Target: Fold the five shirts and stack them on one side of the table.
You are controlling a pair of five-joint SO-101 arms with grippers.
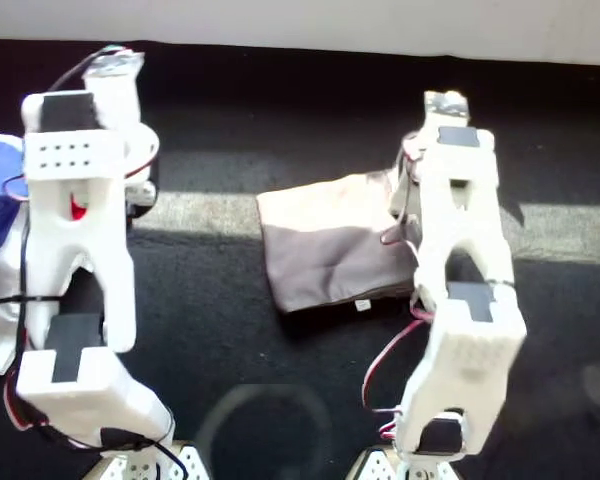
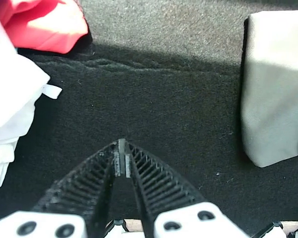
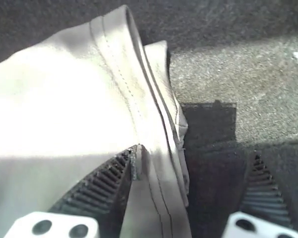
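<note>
The left tool (image 2: 121, 158) is closed on nothing above the black table (image 2: 179, 109). The right tool (image 3: 194, 154) gapes wide, with the edge of the folded beige shirt (image 3: 64, 99) between its fingers, ungripped.

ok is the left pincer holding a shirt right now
No, the left pincer is shut on nothing over the black table cover, apart from the beige shirt.
</note>
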